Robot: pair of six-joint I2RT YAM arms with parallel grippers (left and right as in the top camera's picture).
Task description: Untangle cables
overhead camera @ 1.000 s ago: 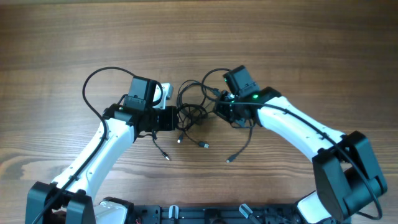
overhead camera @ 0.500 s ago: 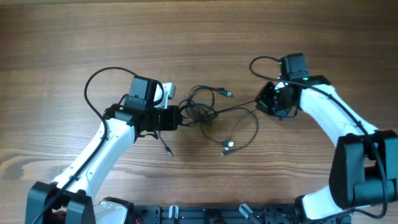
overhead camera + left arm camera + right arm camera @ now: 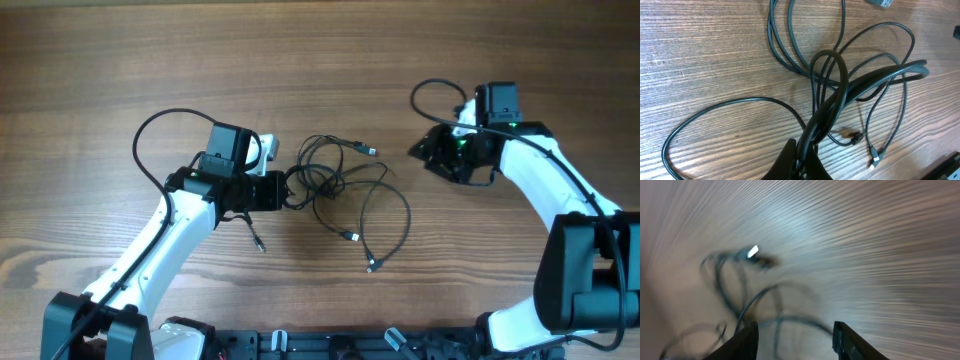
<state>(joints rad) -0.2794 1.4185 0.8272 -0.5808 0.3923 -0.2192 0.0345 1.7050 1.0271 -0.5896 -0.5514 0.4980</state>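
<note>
The cables point(image 3: 335, 180) are thin dark wires with silvery plug tips, looped together on the wooden table at the centre; one strand curls down to a plug point(image 3: 370, 266). My left gripper point(image 3: 290, 190) is shut on a bunch of the cables at the tangle's left side; the left wrist view shows the strands point(image 3: 840, 95) pinched between its fingers point(image 3: 805, 165). My right gripper point(image 3: 418, 152) is open and empty, to the right of the tangle and apart from it. The right wrist view is blurred, with the cables point(image 3: 740, 295) beyond the spread fingers point(image 3: 795, 340).
A thick black arm cable point(image 3: 150, 140) loops to the left of the left arm, and another point(image 3: 430, 95) loops above the right wrist. A loose plug end point(image 3: 258, 243) lies below the left gripper.
My right gripper has let go of the cable strand and drawn back slightly right and up. The freed strand has fallen slack into a loop on the table. The left gripper has stayed put.
</note>
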